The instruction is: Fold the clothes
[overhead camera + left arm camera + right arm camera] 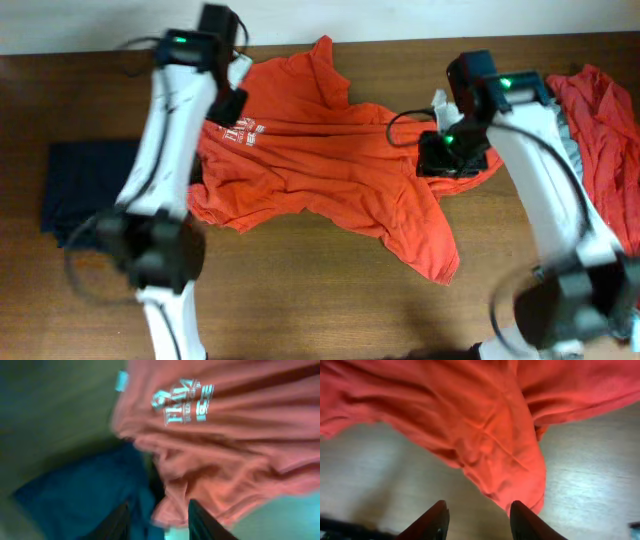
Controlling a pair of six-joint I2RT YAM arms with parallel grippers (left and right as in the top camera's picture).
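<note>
left gripper (160, 506) is standing partly open in its wrist view, its 2 dark fingers (122, 522) apart. a bunched lobe of the orange-red t-shirt (240, 445) is lying on the table well below the gap between them, nearer 1 finger than the other. that picture is blurred, but cloth and finger are not touching, and we are seeing no pinch on it. from overhead we are finding this gripper (225, 105) over the shirt's left part, just beside the white print (243, 132).

right gripper (479, 506) is also standing open with nothing between its 2 fingers (436, 522). a rounded fold of the same shirt is lying on the table (380, 470) just beyond the fingertips, apart from them. overhead, this gripper (445, 155) is hovering at the shirt's right edge.

we are seeing the orange-red t-shirt (330, 160) lying crumpled and unfolded across the middle of the table (300, 290). a navy t-shirt (85, 185) is lying at the left, just beside the orange-red one. a red t-shirt (605, 130) is lying at the far right, beyond the right arm.
</note>
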